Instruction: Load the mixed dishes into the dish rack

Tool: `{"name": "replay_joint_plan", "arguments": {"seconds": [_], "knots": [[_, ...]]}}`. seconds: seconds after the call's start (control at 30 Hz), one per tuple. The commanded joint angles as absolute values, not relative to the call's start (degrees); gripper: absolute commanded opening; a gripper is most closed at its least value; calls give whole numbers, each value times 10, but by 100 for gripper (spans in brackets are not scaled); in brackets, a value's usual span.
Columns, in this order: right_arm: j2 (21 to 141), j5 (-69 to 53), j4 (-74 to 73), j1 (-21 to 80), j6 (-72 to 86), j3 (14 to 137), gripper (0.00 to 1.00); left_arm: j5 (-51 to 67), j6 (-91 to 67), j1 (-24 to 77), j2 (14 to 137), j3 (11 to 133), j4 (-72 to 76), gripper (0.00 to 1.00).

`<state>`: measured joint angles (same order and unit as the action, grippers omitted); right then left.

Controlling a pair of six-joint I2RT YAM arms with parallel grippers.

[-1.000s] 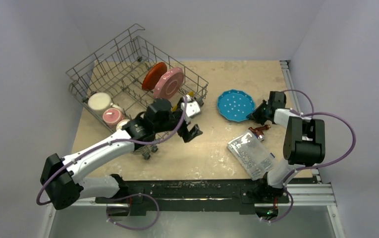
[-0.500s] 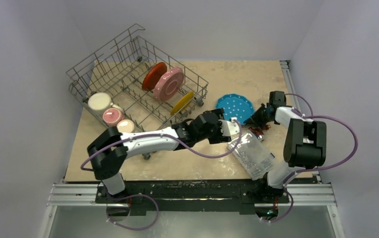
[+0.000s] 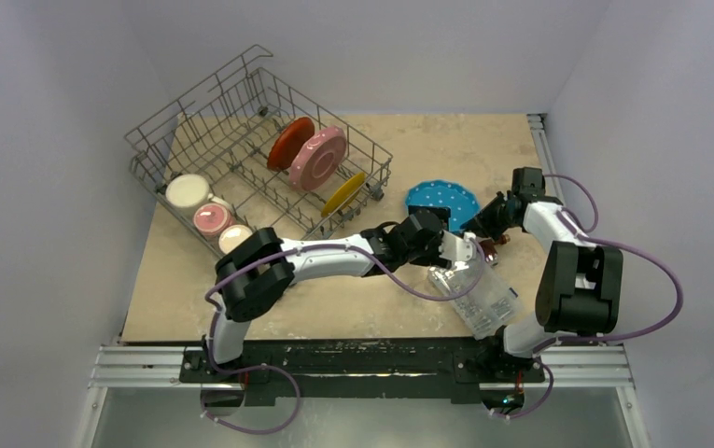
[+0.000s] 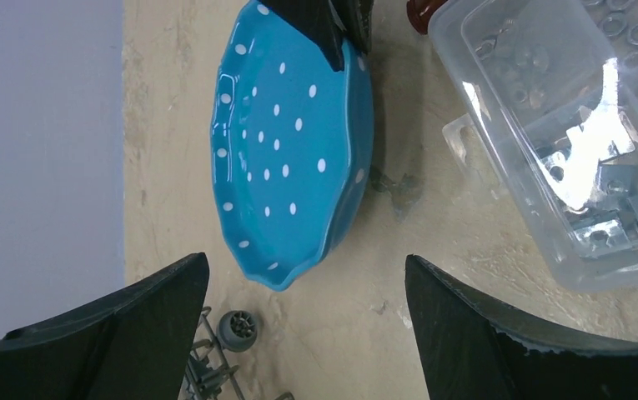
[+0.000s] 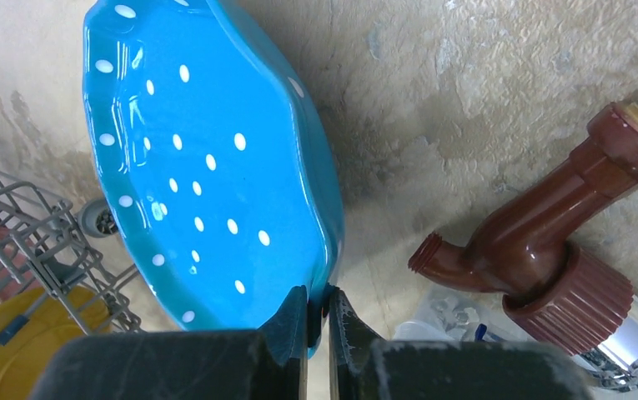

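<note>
The blue plate (image 3: 441, 201) sits right of the worktop's middle, between the dish rack (image 3: 227, 140) in the far left corner and the right edge. The right gripper (image 5: 318, 321) is clamped on the plate's rim and seems to tip it off the surface, probably to offer an edge for a handover. The left gripper (image 4: 303, 275) faces the plate, its fingers (image 4: 132, 325) spread wide and holding nothing, likely lined up to take it. The red-orange plate (image 3: 289, 142), pink plate (image 3: 318, 156), yellow plate (image 3: 343, 193) and mugs (image 3: 205, 210) are already racked. A clear box (image 4: 565, 142) and a reddish-brown object (image 5: 549, 242) crowd the plate's near right side.
</note>
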<state>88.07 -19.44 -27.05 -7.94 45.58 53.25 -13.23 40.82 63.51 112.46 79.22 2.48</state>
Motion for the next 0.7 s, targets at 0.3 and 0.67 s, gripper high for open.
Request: {"name": "replay_joint_plan", "arguments": {"seconds": [0.3, 0.67], "knots": [[829, -260, -261, -79, 483, 586, 0, -171, 492, 635, 1242, 899, 39, 84], [816, -268, -270, -79, 484, 580, 0, -246, 542, 635, 1309, 965, 90, 57]]}}
